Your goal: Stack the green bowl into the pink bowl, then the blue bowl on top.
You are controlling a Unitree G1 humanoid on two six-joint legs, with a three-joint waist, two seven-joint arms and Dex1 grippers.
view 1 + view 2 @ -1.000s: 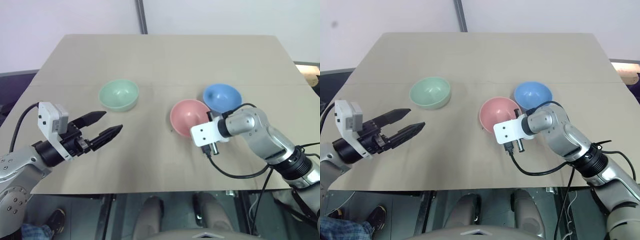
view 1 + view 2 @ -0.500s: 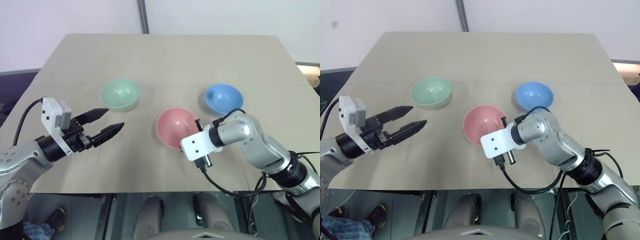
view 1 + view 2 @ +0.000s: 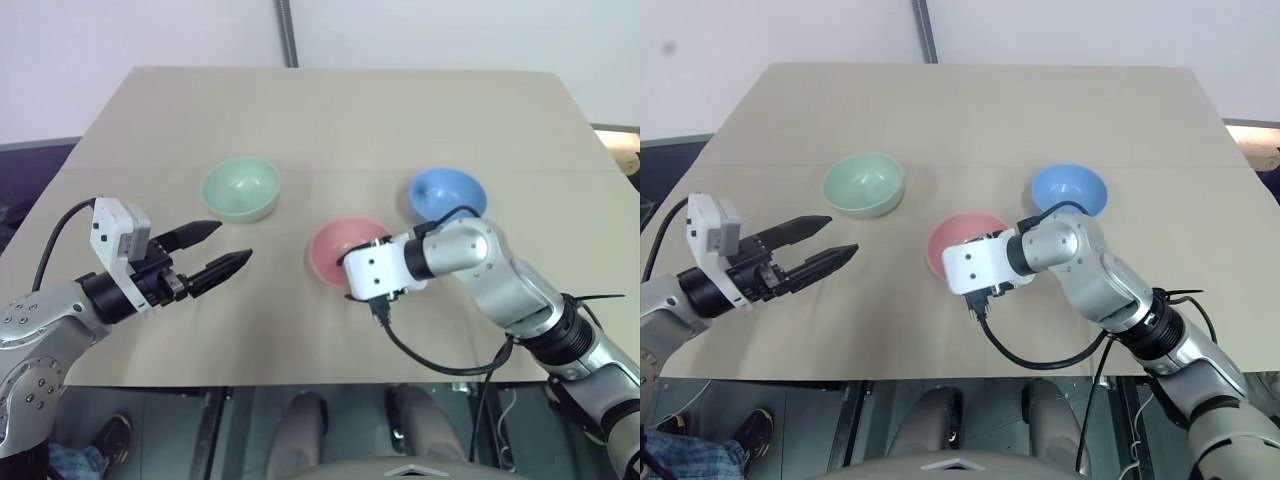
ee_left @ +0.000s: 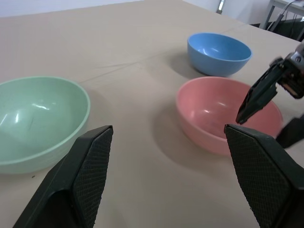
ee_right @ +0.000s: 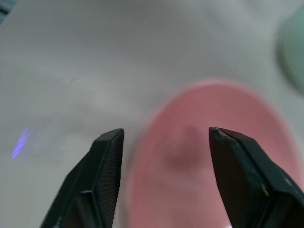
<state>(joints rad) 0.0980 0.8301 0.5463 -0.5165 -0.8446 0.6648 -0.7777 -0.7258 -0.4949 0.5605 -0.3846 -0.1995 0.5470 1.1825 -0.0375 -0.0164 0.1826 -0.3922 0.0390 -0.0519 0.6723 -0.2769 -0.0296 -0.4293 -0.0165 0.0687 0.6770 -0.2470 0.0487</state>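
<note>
1. Right gripper (image 5: 164, 142) – jaws standing apart, nothing between them; the wrist view is showing both black fingers (image 5: 102, 156) spread with the pink bowl (image 5: 213, 161) lying just beyond the tips.
2. In the left wrist view one right finger is hanging over the pink bowl's (image 4: 228, 114) near rim; whether it is touching the rim cannot be told.
3. Left gripper (image 3: 228, 249) – jaws standing wide, empty, hovering above the table (image 3: 330, 120) on the robot's left and pointing roughly level toward the bowls.
4. Left fingers (image 4: 90, 161) are framing the view, with the green bowl (image 4: 38, 118) on one side and the pink bowl on the other; neither is being touched.
5. Pink bowl (image 3: 338, 250) is sitting upright on the table near the middle, partly covered by the right wrist's white housing (image 3: 372, 272).
6. Green bowl (image 3: 240, 188) is sitting upright and empty, to the robot's left of the pink bowl and a little farther back, well apart from it.
7. Blue bowl (image 3: 447, 194) is sitting upright and empty, to the robot's right of the pink bowl and slightly behind it, near but not touching.
8. No bowl is stacked in another; all three are resting separately on the table.
9. A black cable (image 3: 430, 355) is looping down from the right wrist over the table's front edge.
</note>
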